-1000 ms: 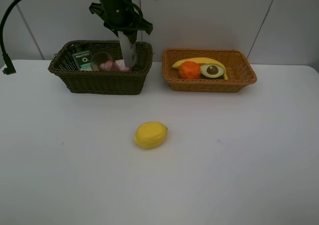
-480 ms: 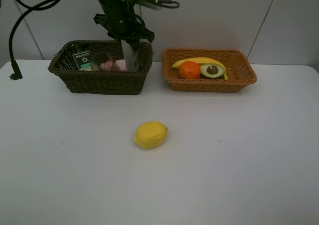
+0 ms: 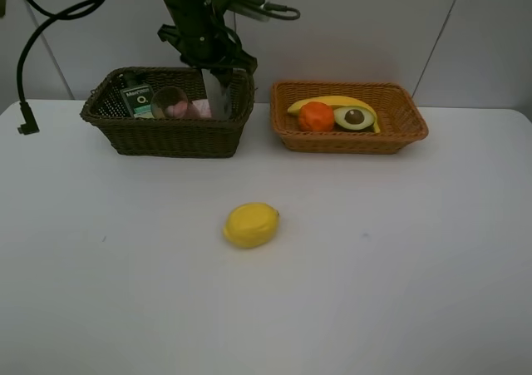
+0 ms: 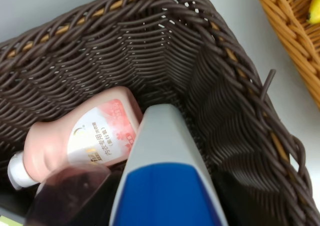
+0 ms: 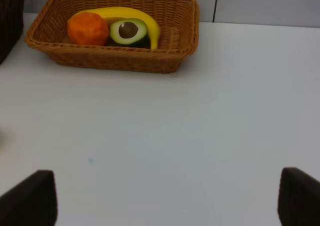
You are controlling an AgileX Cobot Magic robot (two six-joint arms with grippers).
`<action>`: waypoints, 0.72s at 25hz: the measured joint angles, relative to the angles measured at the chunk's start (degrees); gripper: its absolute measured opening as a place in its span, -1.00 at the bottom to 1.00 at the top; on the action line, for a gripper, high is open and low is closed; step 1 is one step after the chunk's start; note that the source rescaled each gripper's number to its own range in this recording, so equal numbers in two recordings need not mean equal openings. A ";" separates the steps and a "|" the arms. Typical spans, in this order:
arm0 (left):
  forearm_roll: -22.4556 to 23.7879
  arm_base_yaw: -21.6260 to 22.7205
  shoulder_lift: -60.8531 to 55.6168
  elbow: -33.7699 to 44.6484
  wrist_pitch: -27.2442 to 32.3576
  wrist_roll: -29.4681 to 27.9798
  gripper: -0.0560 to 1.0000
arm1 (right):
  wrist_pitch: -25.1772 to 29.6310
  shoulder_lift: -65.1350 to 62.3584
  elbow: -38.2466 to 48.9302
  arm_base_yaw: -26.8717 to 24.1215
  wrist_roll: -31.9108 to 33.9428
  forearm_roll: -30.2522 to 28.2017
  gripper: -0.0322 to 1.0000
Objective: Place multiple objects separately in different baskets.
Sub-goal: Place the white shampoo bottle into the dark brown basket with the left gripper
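My left gripper [image 3: 213,66] holds the tall white blue-capped bottle [image 3: 218,94] upright, lowered into the right end of the dark brown basket [image 3: 166,138]. The left wrist view shows that bottle [image 4: 162,141] beside the small pink bottle [image 4: 85,136] and the pinkish tumbler [image 4: 70,198]; my fingers are hidden there. The green pump bottle [image 3: 135,99] and tumbler [image 3: 169,103] lie in the same basket. The orange-tan basket [image 3: 349,140] holds the banana [image 3: 332,102], orange [image 3: 316,116] and avocado [image 3: 355,117]. The lemon [image 3: 250,224] lies on the table. My right gripper [image 5: 167,201] is open and empty.
A black cable [image 3: 29,34] hangs at the far left above the white table [image 3: 399,259]. The grey wall stands right behind both baskets. In the right wrist view the orange-tan basket [image 5: 180,40] is ahead, a stretch of table away.
My left gripper has come down and slightly right, lowering the white bottle deeper into the dark basket. The lemon and the fruit basket have not moved.
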 joint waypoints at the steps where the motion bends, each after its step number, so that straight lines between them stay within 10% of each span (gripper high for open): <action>1: -0.33 0.00 0.29 0.00 0.06 0.48 0.08 | 0.00 0.00 0.00 0.00 0.00 0.00 0.80; 18: -0.38 0.00 0.92 0.00 0.17 2.01 0.09 | 0.00 0.00 0.00 0.00 0.00 0.00 0.80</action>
